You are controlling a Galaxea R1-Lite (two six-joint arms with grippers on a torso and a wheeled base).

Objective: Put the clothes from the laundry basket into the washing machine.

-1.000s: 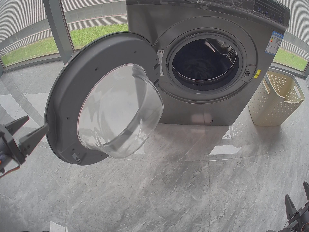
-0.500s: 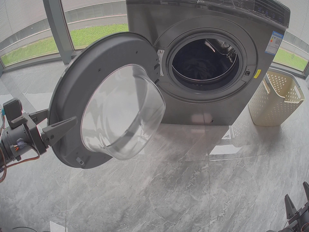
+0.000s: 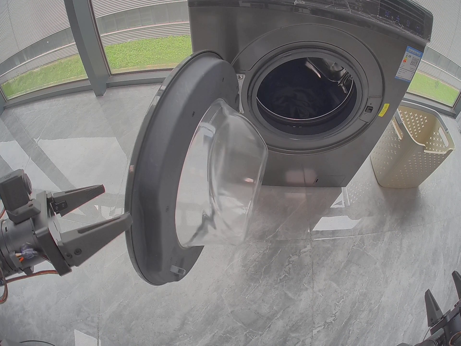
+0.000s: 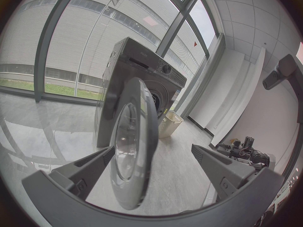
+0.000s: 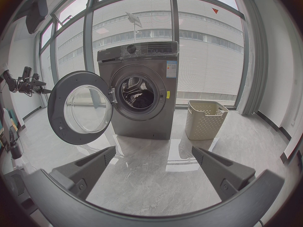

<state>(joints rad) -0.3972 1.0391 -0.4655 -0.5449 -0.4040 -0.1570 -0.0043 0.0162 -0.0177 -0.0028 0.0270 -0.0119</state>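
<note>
The grey washing machine [image 3: 331, 20] stands with its round door [image 3: 158, 169] swung out on the left, edge-on to me, its clear glass bowl [image 3: 221, 179] bulging toward the drum. Dark clothes [image 3: 297, 102] lie inside the drum [image 5: 142, 100]. The cream laundry basket [image 3: 408, 154] stands right of the machine, and I see nothing in it. My left gripper [image 3: 116, 202] is open at the door's outer rim, its lower finger against the edge; the door [image 4: 148, 117] looms close in the left wrist view. My right gripper [image 3: 442, 284] is open, low at the right, far from everything [image 5: 153, 148].
Grey marble floor [image 3: 288, 275] spreads in front of the machine. Glass window walls [image 3: 139, 25] run behind and left of it, with a pillar [image 3: 84, 30] at the left. The basket [image 5: 205, 120] sits close to the machine's right side.
My left gripper has moved right and forward against the door's rim. The door has swung from wide open to about halfway toward the drum. The right arm has not moved.
</note>
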